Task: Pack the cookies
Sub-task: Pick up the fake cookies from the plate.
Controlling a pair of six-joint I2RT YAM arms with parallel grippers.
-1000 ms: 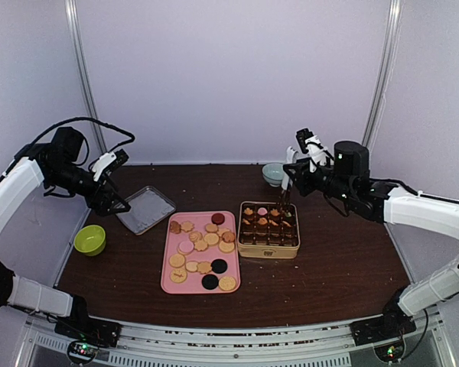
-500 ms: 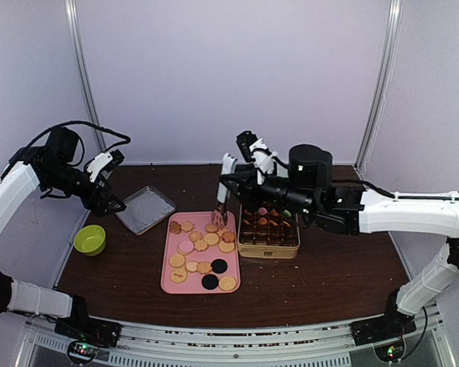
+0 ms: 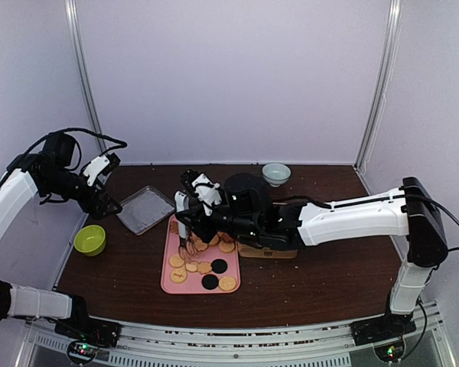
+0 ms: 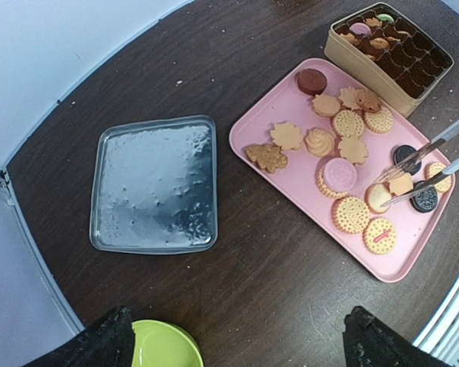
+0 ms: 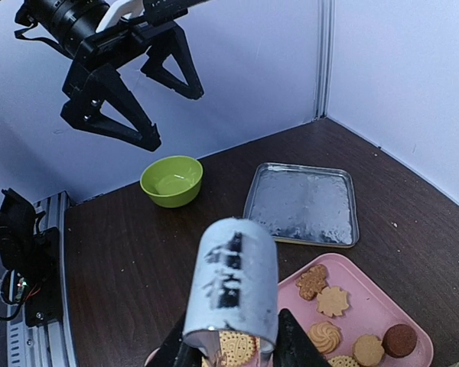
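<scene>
Upper left of the overhead view, the left pincer [image 3: 109, 203] hangs released. The right pincer [image 4: 382, 193] straddles a small tan cookie [image 4: 402, 183] on the pink rectangular tray [image 4: 294, 187]; grip unclear.

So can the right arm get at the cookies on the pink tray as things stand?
Probably yes: its end effector hangs over the pink tray, its tongs bracketing a small tan cookie, nothing in between.

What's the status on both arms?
Left gripper open, clear of tray. Right gripper holds tongs, tips straddling a small tan cookie on the tray. Nothing blocking.
</scene>
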